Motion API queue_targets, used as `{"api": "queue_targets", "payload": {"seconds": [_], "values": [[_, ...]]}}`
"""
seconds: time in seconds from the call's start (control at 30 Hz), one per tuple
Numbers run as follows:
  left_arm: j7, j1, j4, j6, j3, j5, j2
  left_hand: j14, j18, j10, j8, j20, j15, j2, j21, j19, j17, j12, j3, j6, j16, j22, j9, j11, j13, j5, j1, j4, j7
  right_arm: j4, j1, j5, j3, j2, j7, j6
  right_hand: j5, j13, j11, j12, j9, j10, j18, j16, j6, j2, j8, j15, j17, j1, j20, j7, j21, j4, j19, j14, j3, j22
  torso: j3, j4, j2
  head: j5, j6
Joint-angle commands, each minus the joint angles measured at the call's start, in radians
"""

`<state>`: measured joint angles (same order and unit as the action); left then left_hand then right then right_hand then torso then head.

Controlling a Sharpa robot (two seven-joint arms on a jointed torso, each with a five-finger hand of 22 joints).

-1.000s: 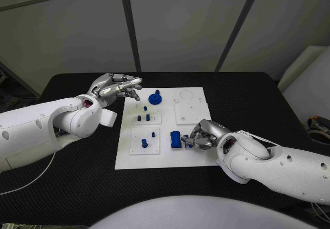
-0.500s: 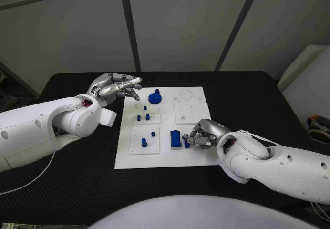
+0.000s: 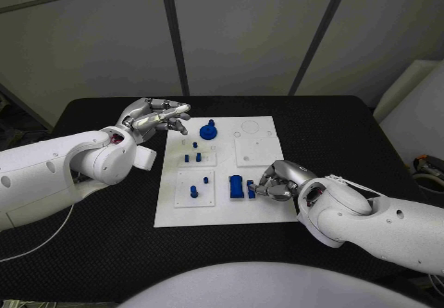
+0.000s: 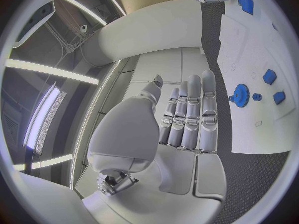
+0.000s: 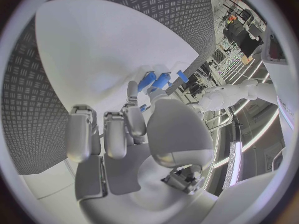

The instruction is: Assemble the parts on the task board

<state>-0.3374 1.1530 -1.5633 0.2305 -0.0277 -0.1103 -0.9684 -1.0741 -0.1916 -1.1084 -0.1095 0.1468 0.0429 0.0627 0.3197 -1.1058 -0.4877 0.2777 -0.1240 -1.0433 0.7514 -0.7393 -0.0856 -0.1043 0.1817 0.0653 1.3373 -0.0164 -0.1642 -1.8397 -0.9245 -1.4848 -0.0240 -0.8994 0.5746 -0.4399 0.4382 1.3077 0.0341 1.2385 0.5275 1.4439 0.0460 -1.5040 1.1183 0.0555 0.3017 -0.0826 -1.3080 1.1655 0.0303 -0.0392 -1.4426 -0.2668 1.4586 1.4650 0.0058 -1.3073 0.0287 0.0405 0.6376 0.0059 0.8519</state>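
Left arm: coming in from the left edge of the head view, bent at the elbow, with the forearm reaching up and toward the far left corner of the task board point(image 3: 222, 205).
Left robot hand point(image 3: 153, 117): hovering just past the board's far left corner, palm turned, fingers stretched out side by side and loosely apart, holding nothing; the left wrist view shows the fingers point(image 4: 190, 114) lying straight and close together, with nothing between them.
Task board: a white plate lying flat in the middle of the black table point(image 3: 111, 256), carrying smaller white square tiles.
Gear part point(image 3: 209, 133): a round blue toothed piece standing at the far left part of the board, near the left robot hand's fingertips but apart from them; it shows as well in the left wrist view point(image 4: 240, 95).
Small pegs point(image 3: 192, 156): short blue pieces standing on a tile at the left side of the board.
Near peg point(image 3: 194, 191): a blue piece standing on the nearer left tile.
Blue block point(image 3: 237, 186): sitting on the near middle of the board, just beside the right fingertips.
Right robot hand point(image 3: 274, 181): hovering over the board's near right edge, fingers curled inward and shut near a small blue part point(image 3: 251, 189) on the board.
Right arm: reaching in from the lower right, wrist bent toward the board.
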Motion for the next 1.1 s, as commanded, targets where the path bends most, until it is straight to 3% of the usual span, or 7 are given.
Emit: {"api": "queue_targets", "payload": {"seconds": [0.03,0.1,0.2,0.43,0.73,0.9,1.1], "values": [[-0.004,0.001,-0.001,-0.010,0.001,0.001,-0.001,-0.006,0.010,0.006,0.001,0.000,-0.001,0.002,-0.001,-0.006,0.000,0.004,0.007,0.005,-0.004,0.001,-0.002,0.000,0.002,0.002,0.002,-0.001,-0.004,-0.011,-0.001,0.018,0.000,-0.012,-0.086,-0.007,-0.115,0.044,-0.006,-0.011,0.002,-0.003,-0.007,0.000,-0.006,0.019,0.007,-0.004,-0.174,0.042,-0.001,-0.001,0.003,0.025,0.003,0.086,-0.014,-0.144,-0.0001,0.0015,0.000,0.001,0.000],[-0.004,0.001,-0.001,-0.010,0.001,0.001,-0.001,-0.006,0.010,0.006,0.001,0.000,-0.001,0.002,-0.001,-0.006,0.000,0.004,0.007,0.005,-0.004,0.001,-0.002,0.000,0.002,0.002,0.002,-0.001,-0.004,-0.014,-0.001,0.021,-0.001,-0.018,-0.095,-0.005,-0.173,0.041,-0.007,-0.017,0.001,-0.006,-0.006,0.003,-0.008,0.023,0.007,-0.002,-0.171,0.061,0.000,-0.004,0.006,0.034,0.000,0.085,-0.026,-0.141,0.0000,0.0024,0.000,0.001,0.000],[-0.004,0.001,-0.001,-0.011,0.001,0.001,-0.001,-0.006,0.010,0.006,0.001,0.000,-0.001,0.002,-0.001,-0.006,0.000,0.004,0.007,0.005,-0.004,0.001,-0.002,0.000,0.002,0.002,0.002,-0.001,-0.004,-0.016,-0.001,0.023,-0.001,-0.025,-0.104,-0.004,-0.211,0.040,-0.009,-0.020,0.001,-0.007,-0.006,0.004,-0.009,0.021,0.008,-0.001,-0.170,0.068,0.002,-0.005,0.007,0.035,0.000,0.085,-0.039,-0.140,-0.0003,0.0020,0.001,0.001,0.001],[-0.005,0.001,0.001,-0.011,0.001,0.001,-0.001,-0.006,0.010,0.006,0.001,0.000,-0.001,0.002,-0.001,-0.006,0.000,0.004,0.007,0.005,-0.004,0.001,-0.002,0.000,0.002,0.002,0.002,-0.001,-0.004,-0.012,0.000,0.024,-0.001,-0.029,-0.115,0.007,-0.251,0.040,-0.010,-0.020,0.000,-0.007,-0.006,0.004,-0.009,0.015,0.009,0.001,-0.170,0.076,0.004,-0.006,0.008,0.035,-0.001,0.085,-0.058,-0.140,-0.0004,0.0001,0.001,-0.002,0.002],[-0.005,0.000,0.002,-0.012,0.000,0.001,0.000,-0.006,0.010,0.006,0.001,0.000,-0.001,0.002,-0.001,-0.006,0.000,0.004,0.007,0.005,-0.004,0.001,-0.002,0.000,0.002,0.002,0.002,-0.001,-0.004,0.009,0.000,0.025,-0.001,-0.018,-0.109,0.009,-0.257,0.043,-0.010,-0.017,0.000,-0.006,-0.006,0.003,-0.008,0.002,0.010,0.001,-0.172,0.074,0.004,-0.006,0.007,0.029,0.001,0.086,-0.063,-0.142,0.0000,0.0001,0.001,-0.003,0.005],[-0.004,0.000,0.001,-0.012,0.000,0.001,-0.001,-0.006,0.010,0.006,0.001,0.000,-0.001,0.002,-0.001,-0.006,0.000,0.004,0.007,0.005,-0.004,0.001,-0.002,0.000,0.002,0.002,0.002,-0.001,-0.004,0.029,0.000,0.022,-0.001,-0.004,-0.105,0.036,-0.266,0.043,-0.009,-0.017,0.000,-0.006,-0.006,0.004,-0.009,-0.001,0.011,0.000,-0.171,0.094,0.004,-0.005,0.007,0.039,0.000,0.085,-0.066,-0.142,0.0000,-0.0005,0.002,0.000,0.007],[-0.004,0.000,0.001,-0.011,0.000,0.001,-0.002,-0.006,0.010,0.006,0.001,0.000,-0.001,0.002,-0.001,-0.006,0.000,0.004,0.007,0.005,-0.004,0.001,-0.002,0.000,0.002,0.002,0.002,-0.001,-0.004,0.058,0.000,0.006,-0.001,0.016,-0.105,0.043,-0.365,0.045,-0.008,-0.016,0.001,-0.005,-0.006,0.003,-0.009,-0.009,0.014,-0.001,-0.173,0.152,0.003,-0.004,0.008,0.068,0.000,0.086,-0.077,-0.142,-0.0003,0.0001,0.000,0.001,0.013]]}}
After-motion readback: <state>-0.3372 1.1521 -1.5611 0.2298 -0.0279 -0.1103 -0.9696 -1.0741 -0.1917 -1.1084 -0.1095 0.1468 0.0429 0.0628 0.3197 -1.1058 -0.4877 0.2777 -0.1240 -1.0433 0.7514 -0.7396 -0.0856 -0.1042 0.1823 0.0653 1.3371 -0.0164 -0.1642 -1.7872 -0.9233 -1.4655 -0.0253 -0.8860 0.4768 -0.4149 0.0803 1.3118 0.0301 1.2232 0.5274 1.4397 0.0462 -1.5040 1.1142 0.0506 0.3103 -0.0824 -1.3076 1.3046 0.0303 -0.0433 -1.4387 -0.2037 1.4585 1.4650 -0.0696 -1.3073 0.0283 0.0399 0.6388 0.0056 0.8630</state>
